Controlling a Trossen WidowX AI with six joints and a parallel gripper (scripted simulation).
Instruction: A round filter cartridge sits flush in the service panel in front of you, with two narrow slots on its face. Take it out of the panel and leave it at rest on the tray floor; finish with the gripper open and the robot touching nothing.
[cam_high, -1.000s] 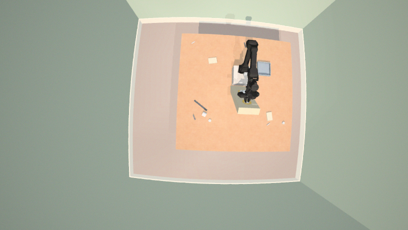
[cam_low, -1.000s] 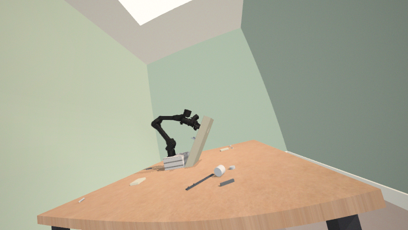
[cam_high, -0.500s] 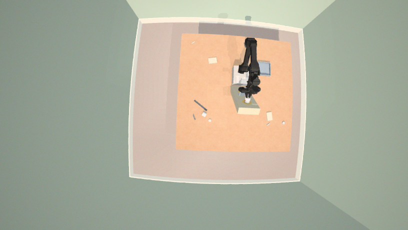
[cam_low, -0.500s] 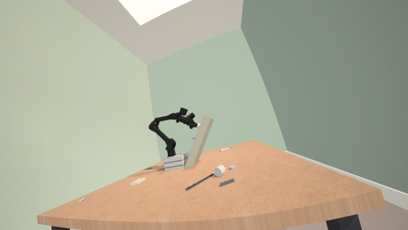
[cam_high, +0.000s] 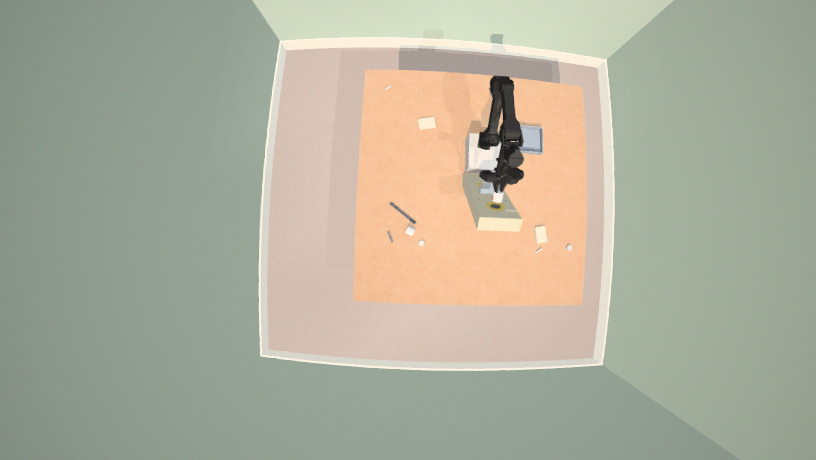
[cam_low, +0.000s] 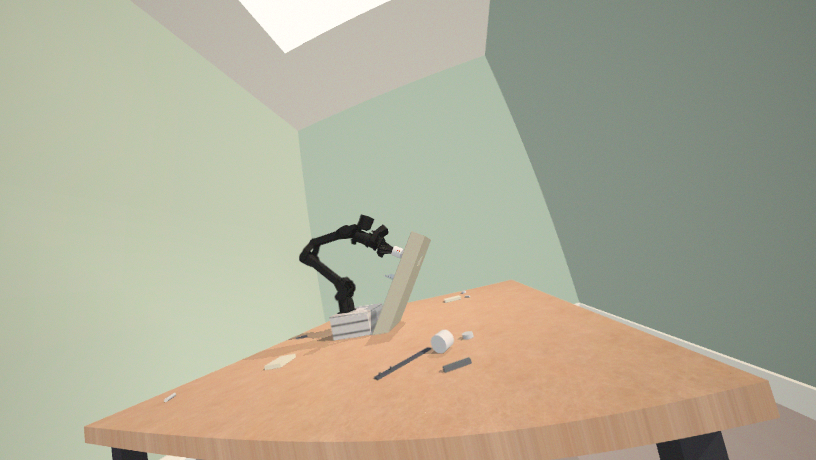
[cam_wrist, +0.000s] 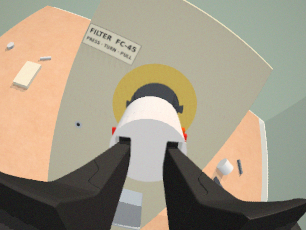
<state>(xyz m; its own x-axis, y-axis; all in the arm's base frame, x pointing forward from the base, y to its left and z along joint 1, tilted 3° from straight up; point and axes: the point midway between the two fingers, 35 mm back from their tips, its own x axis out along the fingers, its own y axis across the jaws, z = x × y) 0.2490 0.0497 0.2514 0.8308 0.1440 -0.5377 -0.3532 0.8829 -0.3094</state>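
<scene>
The white round filter cartridge (cam_high: 497, 197) (cam_low: 397, 251) (cam_wrist: 150, 111) is out in front of the leaning service panel (cam_high: 502, 214) (cam_low: 406, 285) (cam_wrist: 100, 90), with small red marks on its sides. Behind it the dark round socket (cam_high: 495, 206) (cam_wrist: 155, 92) shows inside a yellow ring. My gripper (cam_high: 498, 190) (cam_low: 391, 250) (cam_wrist: 148, 146) is shut on the cartridge, with its fingertips in the two face slots. The cartridge's far end overlaps the lower socket in the wrist view. The blue-grey tray (cam_high: 541, 142) lies right of the arm in the top view, partly hidden by it.
A small blue-grey ledge (cam_high: 486, 188) (cam_low: 390, 276) (cam_wrist: 129, 205) juts from the panel below the socket. A white box (cam_high: 473, 152) (cam_low: 351, 325) stands under the arm's base. A dark bar (cam_high: 402, 212) (cam_low: 402, 364) and several small pieces lie on the table.
</scene>
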